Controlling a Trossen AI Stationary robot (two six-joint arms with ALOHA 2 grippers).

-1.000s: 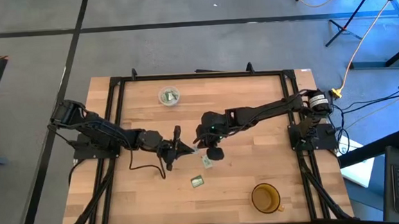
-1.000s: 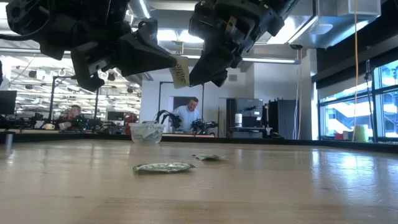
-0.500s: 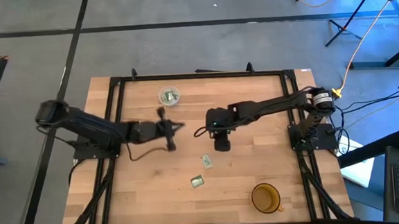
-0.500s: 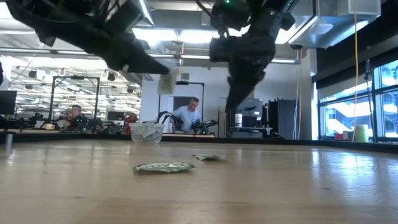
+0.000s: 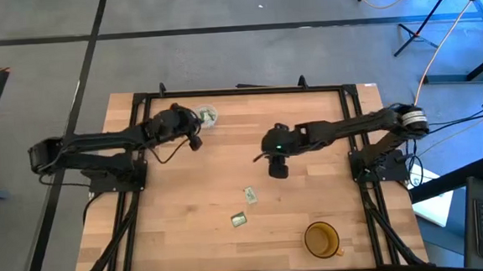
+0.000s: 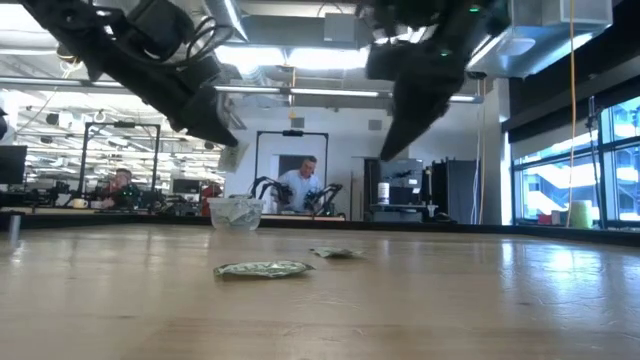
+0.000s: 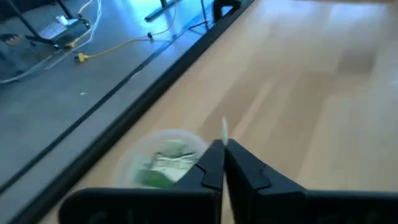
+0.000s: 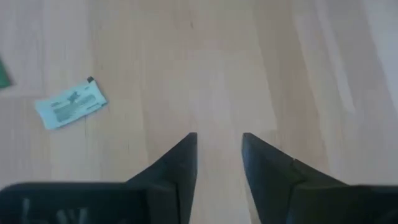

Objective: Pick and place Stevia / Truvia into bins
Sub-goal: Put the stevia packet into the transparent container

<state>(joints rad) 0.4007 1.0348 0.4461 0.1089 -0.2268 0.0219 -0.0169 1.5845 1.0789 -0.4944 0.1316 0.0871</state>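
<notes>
Left wrist view | left hand [image 7: 222, 163] pinching thin white sachet [image 7: 224, 131] edge-on | right hand [image 8: 219, 155] spread

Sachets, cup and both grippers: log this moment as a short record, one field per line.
left gripper: shut on a sachet, held edge-up beside the clear cup
right gripper: open, empty, above bare wood near the table's middle
clear cup contents: green and white sachets already inside
loose sachets: two on the table, one nearer the right gripper, one toward the front edge
amber cup: front right of the table, untouched
step status: held sachet not yet dropped into the cup
</notes>
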